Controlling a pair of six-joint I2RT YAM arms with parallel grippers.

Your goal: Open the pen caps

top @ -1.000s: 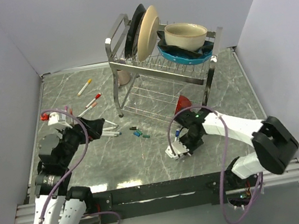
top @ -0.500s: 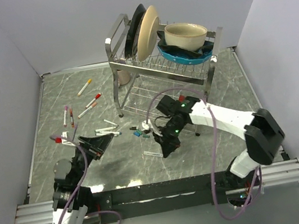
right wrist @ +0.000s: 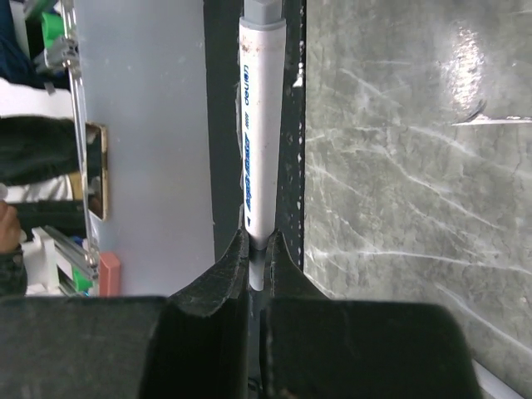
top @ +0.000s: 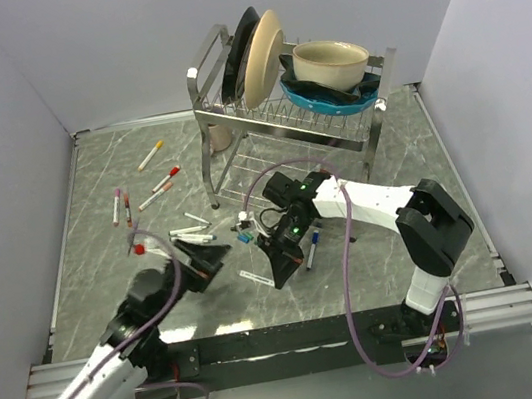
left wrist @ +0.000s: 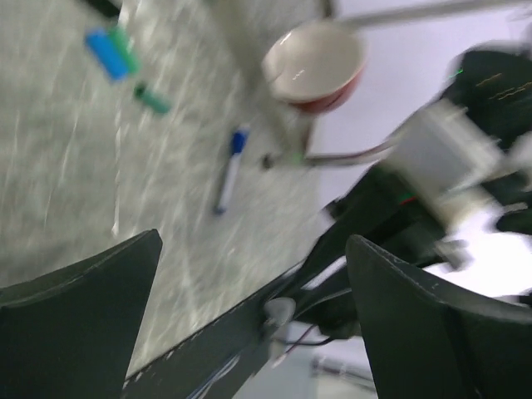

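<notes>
While the right claw (right wrist: 258,248) stays shut tight on a white pen (right wrist: 259,125), its arm has swung leftward from the right side of the table (top: 414,176) to the middle, just in front of the dish rack (top: 207,158). The pen travels with it. A greyish piece shows at the pen's far end, but whether that is a cap cannot be confirmed.

The left claw (left wrist: 253,241) remains wide open and empty. It has come in from the left side toward the centre and now stands near the right claw, facing it and apart from it.

Assessment: both arms have closed up for a two-handed pull, and no cap has come off in this interval.

Further out, a blue cap (left wrist: 239,140) is still on a pen lying beside the right arm. Loose caps (left wrist: 106,51), blue and green, lie already off near the centre. Several capped pens (top: 167,179) wait untouched at the left rear.
</notes>
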